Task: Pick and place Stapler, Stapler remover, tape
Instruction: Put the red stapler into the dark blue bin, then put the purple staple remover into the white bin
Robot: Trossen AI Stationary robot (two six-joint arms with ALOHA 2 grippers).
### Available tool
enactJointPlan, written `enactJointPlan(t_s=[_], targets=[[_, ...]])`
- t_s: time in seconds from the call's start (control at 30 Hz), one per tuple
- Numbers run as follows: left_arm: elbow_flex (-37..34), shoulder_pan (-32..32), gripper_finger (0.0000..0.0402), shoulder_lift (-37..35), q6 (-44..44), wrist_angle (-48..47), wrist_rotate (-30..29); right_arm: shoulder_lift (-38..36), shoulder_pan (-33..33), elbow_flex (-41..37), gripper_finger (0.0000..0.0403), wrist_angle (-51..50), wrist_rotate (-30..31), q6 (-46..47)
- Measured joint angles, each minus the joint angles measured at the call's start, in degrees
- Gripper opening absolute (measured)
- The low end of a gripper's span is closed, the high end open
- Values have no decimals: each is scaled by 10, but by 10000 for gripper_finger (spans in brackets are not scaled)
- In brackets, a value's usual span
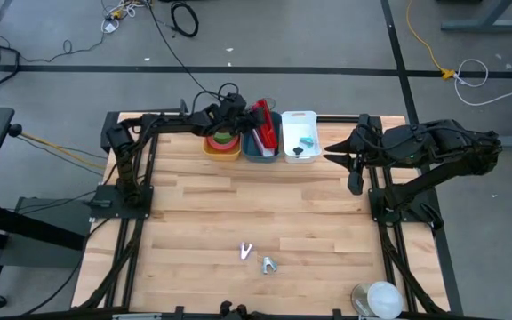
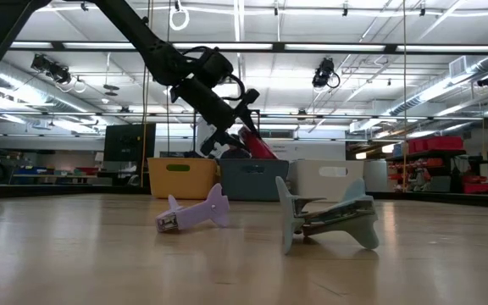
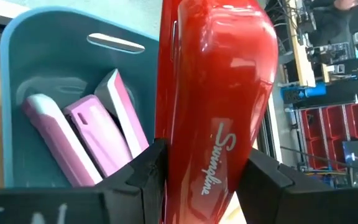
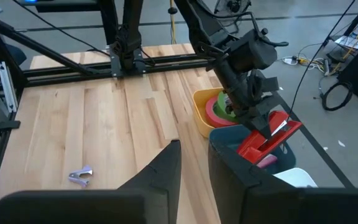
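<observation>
The desk (image 1: 238, 213) is carrying three bins at its far edge. The blue bin (image 1: 260, 147) is sitting in the middle one's place, with pink staplers (image 3: 95, 140) inside. The left gripper (image 3: 197, 180) is grasping the red stapler (image 3: 213, 93) over that bin. It is looking hard, shiny and slippery, so hold its long sides. The right gripper (image 1: 352, 160) is waiting nearby, holding nothing, its fingers a little apart. Two small stapler removers (image 1: 256, 258) are lying near the front.

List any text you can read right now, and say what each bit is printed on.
"Swingline": silver script on the glossy red stapler held in the left gripper over the blue-grey plastic bin.
White marks on the dark edge of the left wrist view: cut off, unreadable.
No other text is readable.
</observation>
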Motion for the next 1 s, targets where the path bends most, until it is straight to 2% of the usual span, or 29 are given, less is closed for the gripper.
enactJointPlan(t_s=[0.27,0.73,1.0], targets=[[0,0,172,0,0,-4,1,0,0,0,81,0,0,10],[0,0,264,-1,15,-7,21,0,0,0,81,0,0,15],[0,0,262,-31,54,20,36,0,0,0,81,0,0,15]])
